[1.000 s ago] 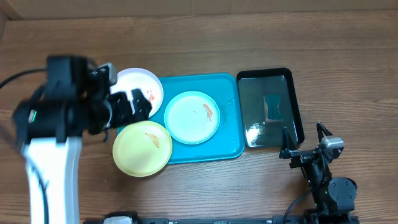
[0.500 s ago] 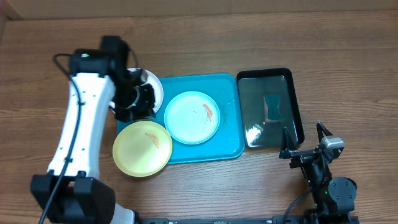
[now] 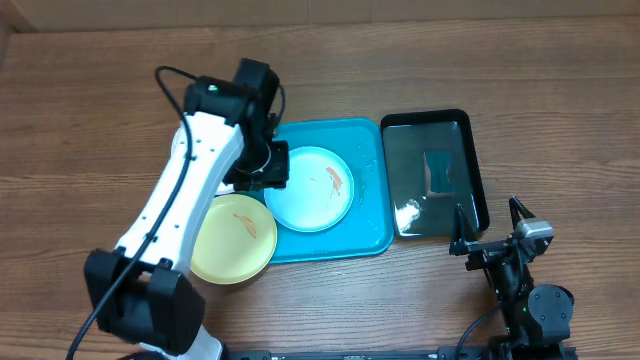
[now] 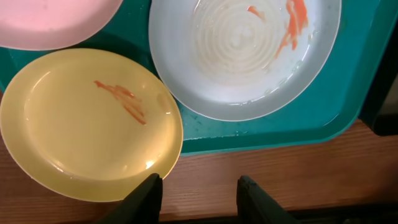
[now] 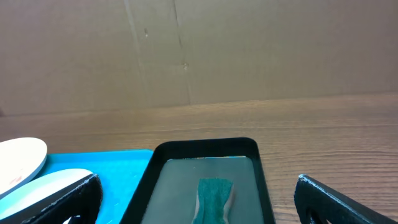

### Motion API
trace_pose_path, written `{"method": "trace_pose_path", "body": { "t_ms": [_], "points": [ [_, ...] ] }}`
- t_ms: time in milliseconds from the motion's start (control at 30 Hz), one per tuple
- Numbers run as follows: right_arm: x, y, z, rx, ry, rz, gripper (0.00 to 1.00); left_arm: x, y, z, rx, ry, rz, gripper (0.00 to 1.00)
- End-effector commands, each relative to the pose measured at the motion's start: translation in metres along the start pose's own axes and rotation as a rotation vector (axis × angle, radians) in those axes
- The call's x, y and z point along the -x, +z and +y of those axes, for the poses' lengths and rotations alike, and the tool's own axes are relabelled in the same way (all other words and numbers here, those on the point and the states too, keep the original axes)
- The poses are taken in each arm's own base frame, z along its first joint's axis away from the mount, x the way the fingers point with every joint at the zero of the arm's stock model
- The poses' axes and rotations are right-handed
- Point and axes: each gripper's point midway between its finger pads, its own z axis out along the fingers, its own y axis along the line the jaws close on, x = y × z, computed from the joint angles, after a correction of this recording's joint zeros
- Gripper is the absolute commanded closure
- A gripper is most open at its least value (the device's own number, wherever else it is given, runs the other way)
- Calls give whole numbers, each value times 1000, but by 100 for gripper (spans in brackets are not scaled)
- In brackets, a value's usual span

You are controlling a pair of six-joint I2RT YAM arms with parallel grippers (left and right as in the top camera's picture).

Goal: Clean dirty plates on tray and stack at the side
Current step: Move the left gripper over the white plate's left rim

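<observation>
The left gripper (image 4: 199, 186) hovers over the tray (image 4: 298, 127), fingers apart, empty.
The smeared yellow plate (image 4: 87, 124) overhangs its edge; the right gripper (image 3: 487, 212) sits aside, fingers spread wide.

i'm holding the left arm (image 3: 180, 200) stretched forward, left gripper (image 4: 199, 186) hanging part-open, empty — right gripper (image 5: 199, 193) sitting low, gaping wide.

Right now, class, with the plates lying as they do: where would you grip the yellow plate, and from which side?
On the yellow plate, pinch the thin rim that hangs past the tray over the table, coming from that table side. A finger can probably slip underneath there; elsewhere the rim lies on the tray or beside the blue plate.
</observation>
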Motion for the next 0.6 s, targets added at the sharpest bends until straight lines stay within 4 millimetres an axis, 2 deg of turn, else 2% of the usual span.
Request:
{"method": "trace_pose_path", "body": {
  "t_ms": [0,100,467,533,567],
  "points": [
    [-2,0,-3,-13,3,-4,0,9,6,7,58,-20,-7,59],
    [-2,0,-3,-13,3,-4,0,13,13,15,102,-64,2,59],
    [-2,0,-3,-13,3,-4,0,27,31,15,119,-67,3,56],
    [-2,0,-3,-13,3,-4,0,30,32,14,116,-66,-5,57],
    [-2,0,-3,-13,3,-4,0,31,32,14,114,-66,-11,60]
  ]
}}
